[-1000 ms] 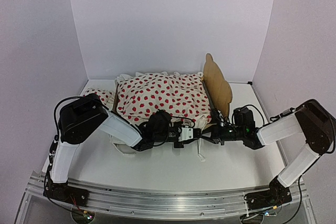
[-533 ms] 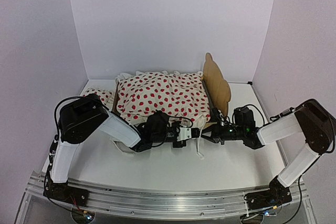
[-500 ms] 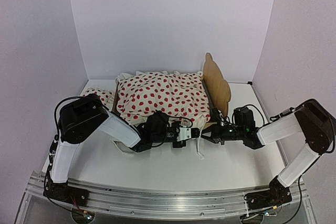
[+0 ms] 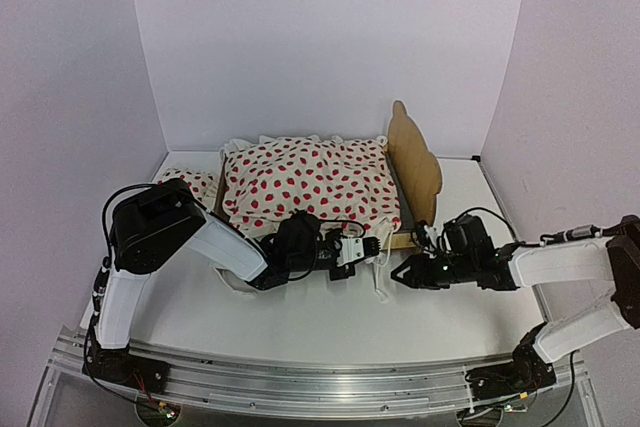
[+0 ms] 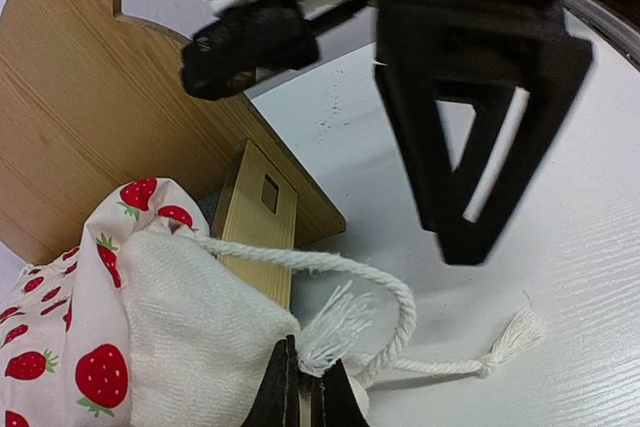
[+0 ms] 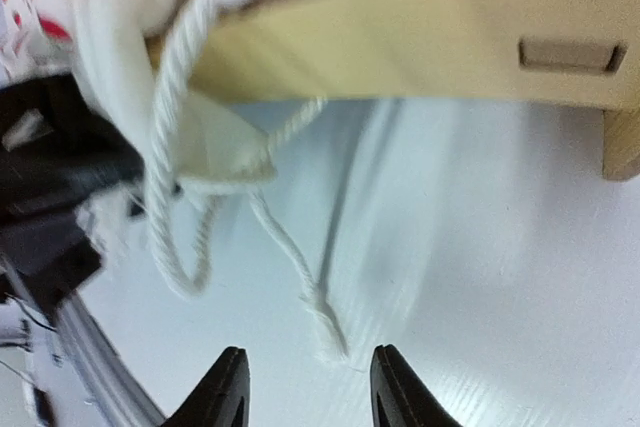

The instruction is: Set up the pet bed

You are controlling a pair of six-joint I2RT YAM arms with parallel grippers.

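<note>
One bed [image 4: 418, 159], one blanket [image 4: 305, 182], one pillow [image 4: 190, 183], one cord [image 5: 400, 292]. Left fingers [image 5: 297, 399] stay clenched on the blanket's white hem, and the bed lies just beyond them under the blanket. Right fingers [image 4: 400, 275], spread and empty, have backed off the bed's near rail over the tabletop [image 4: 300, 322], with the cord between the two pairs.

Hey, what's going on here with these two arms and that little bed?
Two robot arms are making up a small wooden pet bed. A strawberry-print blanket already lies over it. The left arm has its jaws pinched shut on the blanket's white edge at the near rail, where a white cord dangles onto the table. The right arm hovers just in front of the bed, jaws open and empty.
</note>
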